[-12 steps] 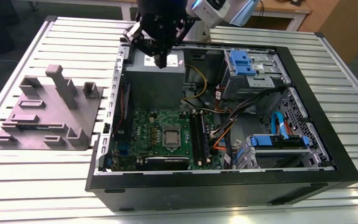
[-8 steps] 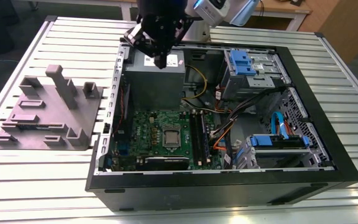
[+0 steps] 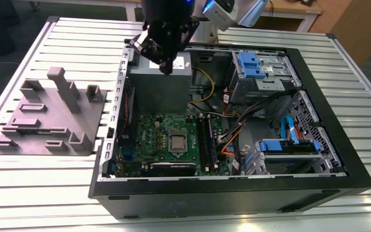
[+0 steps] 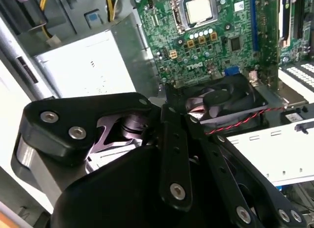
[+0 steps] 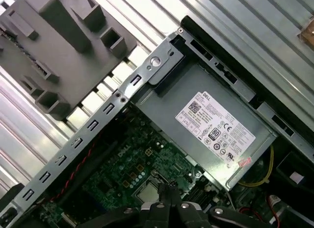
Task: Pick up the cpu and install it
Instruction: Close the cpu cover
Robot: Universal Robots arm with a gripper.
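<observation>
On the grey metal box (image 5: 162,98), close under the gripper (image 3: 166,71), a white label (image 5: 216,127): rows of fine print, a square code, certification marks, "DELL" and "80" legible. Small red sticker (image 5: 244,163) at that box's edge. On the green board (image 4: 162,37) beyond, white lettering (image 4: 196,67), probably a maker's mark.

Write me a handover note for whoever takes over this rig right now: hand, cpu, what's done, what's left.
The hand is shut with nothing seen in it, hanging over the power supply inside the open case, touching nothing.
The cpu lies in its socket on the motherboard, apart from the hand.
Done: cpu picked and seated.
Left: whether the socket is latched cannot be told.
</observation>
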